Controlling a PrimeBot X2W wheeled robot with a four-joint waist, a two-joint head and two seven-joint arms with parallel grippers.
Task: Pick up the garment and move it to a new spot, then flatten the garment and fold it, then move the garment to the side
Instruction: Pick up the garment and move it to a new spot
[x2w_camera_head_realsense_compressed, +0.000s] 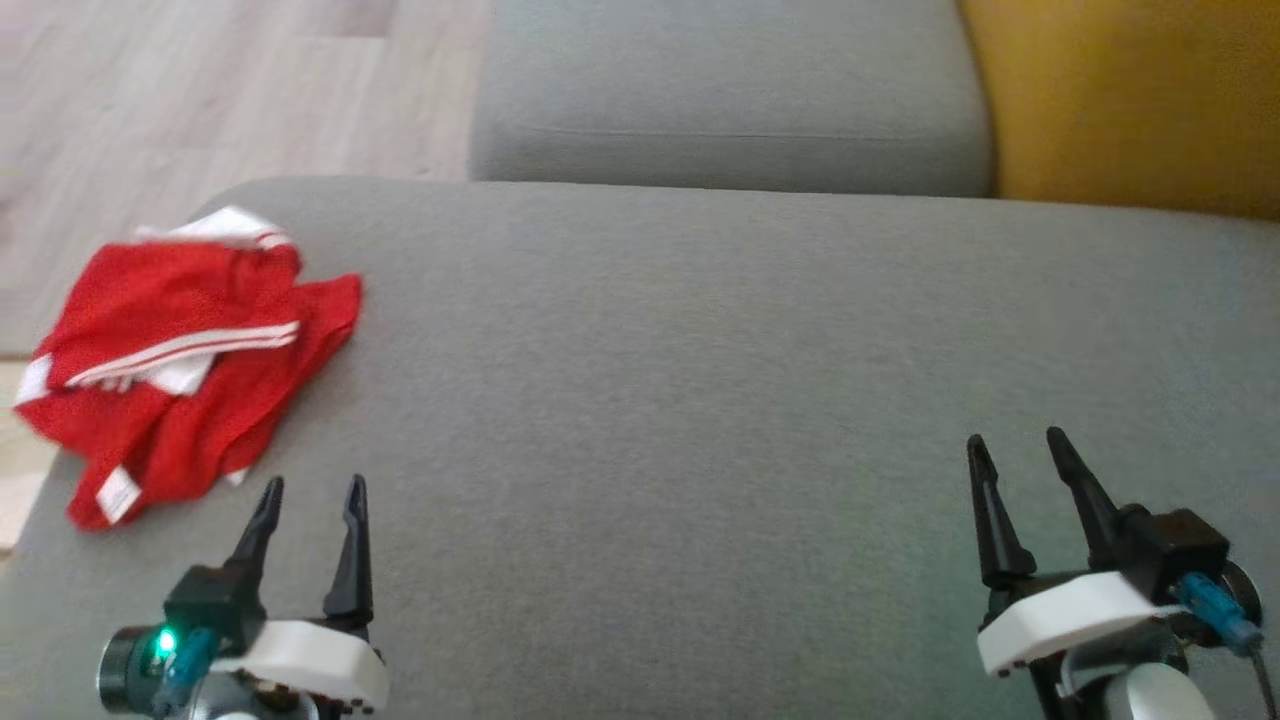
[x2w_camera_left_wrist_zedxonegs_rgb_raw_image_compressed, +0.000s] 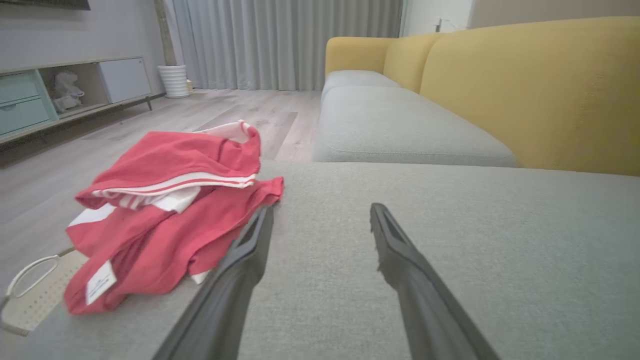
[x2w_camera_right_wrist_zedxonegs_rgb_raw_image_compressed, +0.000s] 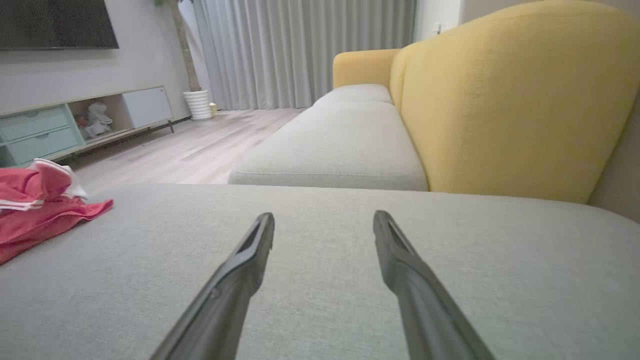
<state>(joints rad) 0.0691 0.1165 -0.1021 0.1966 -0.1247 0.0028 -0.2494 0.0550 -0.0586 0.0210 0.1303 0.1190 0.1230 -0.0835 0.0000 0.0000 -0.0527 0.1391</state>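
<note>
You saw a red garment (x2w_camera_head_realsense_compressed: 190, 370) with white stripes, a plain grey cushion (x2w_camera_head_realsense_compressed: 700, 450), a mustard-yellow sofa back (x2w_camera_head_realsense_compressed: 1130, 100), and a pale wood-grain floor (x2w_camera_head_realsense_compressed: 200, 90).

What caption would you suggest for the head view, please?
Crumpled red garment at the left edge of the grey cushion; left claw and right claw open, empty.

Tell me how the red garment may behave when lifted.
The red garment lies crumpled in folds, so it will probably hang limp. It looks thin, likely light. It lies at the grey cushion's edge, so a push might slide it off.
</note>
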